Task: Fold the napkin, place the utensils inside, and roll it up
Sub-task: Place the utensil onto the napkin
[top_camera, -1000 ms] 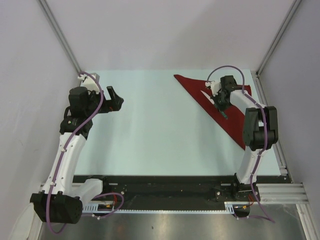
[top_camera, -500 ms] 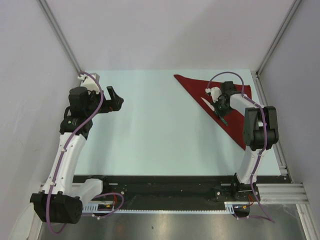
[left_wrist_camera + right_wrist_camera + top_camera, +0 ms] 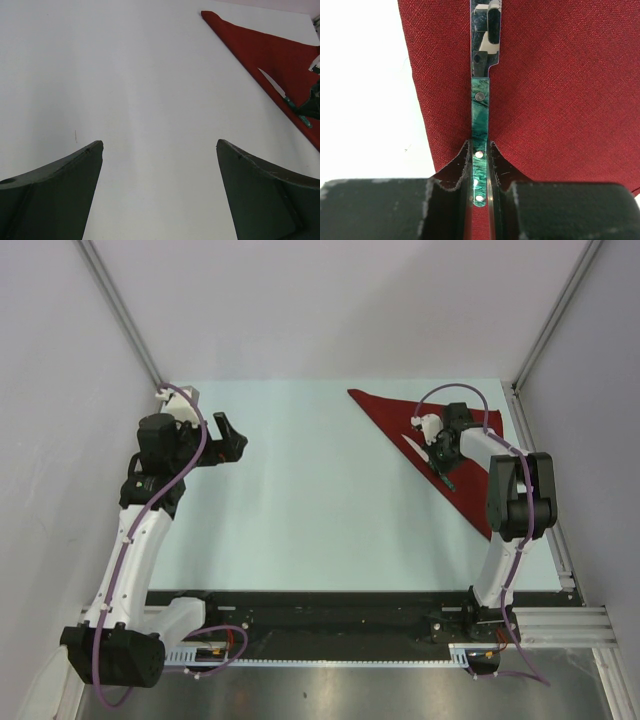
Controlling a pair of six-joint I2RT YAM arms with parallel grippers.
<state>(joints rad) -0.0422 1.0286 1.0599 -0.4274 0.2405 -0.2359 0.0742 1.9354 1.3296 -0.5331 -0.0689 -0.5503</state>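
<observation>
Right tool (image 3: 479, 150) tight on knife (image 3: 480, 100); napkin (image 3: 560, 75) beneath

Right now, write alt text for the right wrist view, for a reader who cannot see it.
The right fingers grip a knife by its green handle, its shiny blade pointing away toward the top edge. A dark red napkin lies beneath it, with pale table at left.

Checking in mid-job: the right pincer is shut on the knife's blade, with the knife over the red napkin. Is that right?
Not quite. The right pincer is shut on the knife by its green handle, not its blade; the blade sticks out ahead of the fingers, free. The knife is indeed over the red napkin. The right wrist view shows this.
</observation>
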